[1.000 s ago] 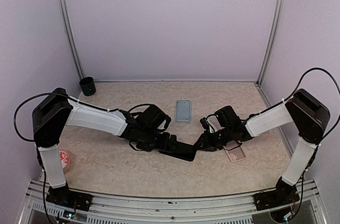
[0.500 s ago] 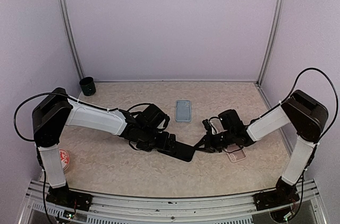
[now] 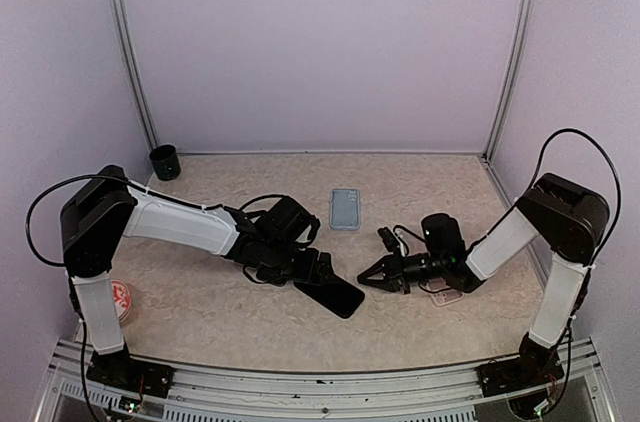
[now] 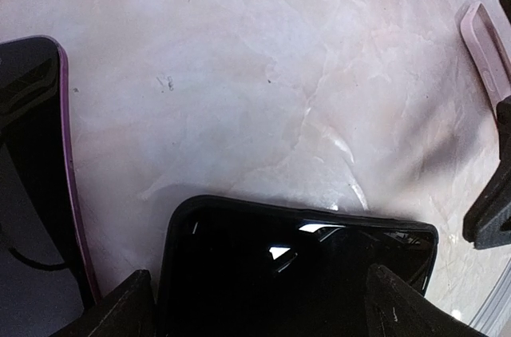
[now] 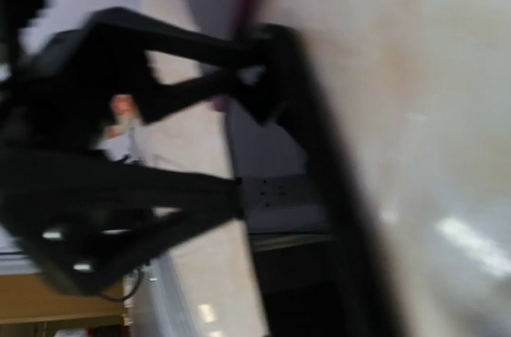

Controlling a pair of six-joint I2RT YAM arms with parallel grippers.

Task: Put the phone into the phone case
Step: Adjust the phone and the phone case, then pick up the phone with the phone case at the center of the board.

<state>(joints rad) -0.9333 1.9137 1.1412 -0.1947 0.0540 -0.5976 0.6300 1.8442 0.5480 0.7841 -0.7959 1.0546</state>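
Observation:
A black phone [image 3: 337,296] lies on the table in the middle, and my left gripper [image 3: 312,270] is open over it. In the left wrist view the phone [image 4: 295,269] spans the gap between both fingers [image 4: 120,309]. My right gripper [image 3: 366,278] is shut on nothing, and its tip points left, just off the phone's right end. The pink phone case [image 3: 447,293] lies on the table partly under my right forearm. It shows as a pink rim [image 4: 483,41] at the upper right of the left wrist view. The right wrist view is blurred.
A blue-grey phone-shaped item [image 3: 345,209] lies flat behind the grippers. A black cup [image 3: 164,162] stands at the back left corner, and a red-and-white object [image 3: 122,300] sits by the left arm's base. A dark slab with a purple edge [image 4: 62,153] lies left of the black phone.
My right gripper has shut and drawn back slightly to the right, off the phone's end, with its tip rising slightly. The phone under my left gripper has shifted a little towards the near edge.

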